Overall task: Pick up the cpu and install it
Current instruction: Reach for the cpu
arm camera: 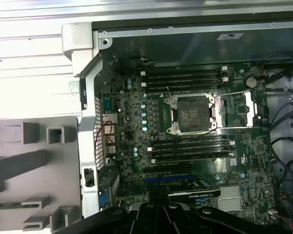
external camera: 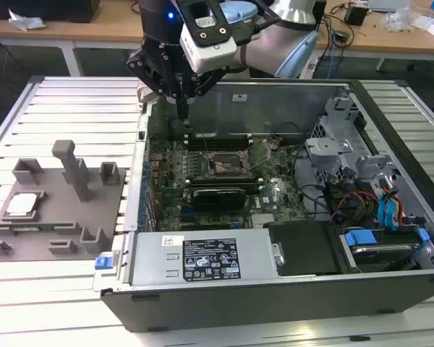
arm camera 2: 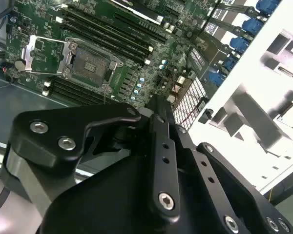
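The cpu (external camera: 22, 205), a small pale silvery square, lies in a recess of the grey fixture (external camera: 65, 231) at the exterior view's left, outside the computer case. My gripper (external camera: 182, 110) hangs over the case's back corner above the motherboard, far from the cpu, its fingers (arm camera 2: 158, 126) drawn together to a thin point with nothing between them. The cpu socket (arm camera: 190, 114) on the green motherboard stands open and empty, its metal frame (arm camera: 244, 105) folded out to one side. In the exterior view the socket (external camera: 224, 168) is below and to the right of the gripper.
A black expansion card (external camera: 217, 195) lies in front of the socket. The power supply (external camera: 202, 259) spans the case's near side. Drive bays with blue cables (external camera: 380, 210) crowd the right. Upright posts (external camera: 71, 168) rise from the fixture. The case wall (arm camera: 90, 136) separates fixture and motherboard.
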Robot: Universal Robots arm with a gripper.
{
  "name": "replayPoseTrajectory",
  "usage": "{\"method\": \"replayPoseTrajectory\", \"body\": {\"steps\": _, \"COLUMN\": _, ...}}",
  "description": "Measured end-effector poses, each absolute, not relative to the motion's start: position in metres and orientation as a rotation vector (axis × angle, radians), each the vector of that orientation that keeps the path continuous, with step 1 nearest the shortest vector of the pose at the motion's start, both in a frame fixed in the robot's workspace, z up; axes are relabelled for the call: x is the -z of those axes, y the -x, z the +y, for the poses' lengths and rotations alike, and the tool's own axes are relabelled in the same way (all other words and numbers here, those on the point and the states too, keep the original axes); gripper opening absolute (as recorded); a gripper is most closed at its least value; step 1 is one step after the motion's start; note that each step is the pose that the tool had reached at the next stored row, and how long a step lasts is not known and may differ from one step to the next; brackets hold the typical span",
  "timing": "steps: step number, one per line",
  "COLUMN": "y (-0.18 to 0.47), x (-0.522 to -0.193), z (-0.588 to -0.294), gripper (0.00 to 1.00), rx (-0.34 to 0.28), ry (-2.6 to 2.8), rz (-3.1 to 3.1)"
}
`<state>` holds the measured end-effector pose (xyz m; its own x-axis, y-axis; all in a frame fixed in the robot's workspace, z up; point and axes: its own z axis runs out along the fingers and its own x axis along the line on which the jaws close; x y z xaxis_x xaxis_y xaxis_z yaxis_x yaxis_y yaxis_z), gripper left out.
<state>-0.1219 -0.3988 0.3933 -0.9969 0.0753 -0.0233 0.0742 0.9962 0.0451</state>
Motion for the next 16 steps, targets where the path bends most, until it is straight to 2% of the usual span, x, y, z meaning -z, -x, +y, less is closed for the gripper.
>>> {"method": "replayPoseTrajectory", "body": {"steps": 16, "y": 0.1241, "x": -0.3933, "z": -0.3989, "gripper": 0.11, "rx": -0.069, "ry": -0.117, "rz": 3.114}}
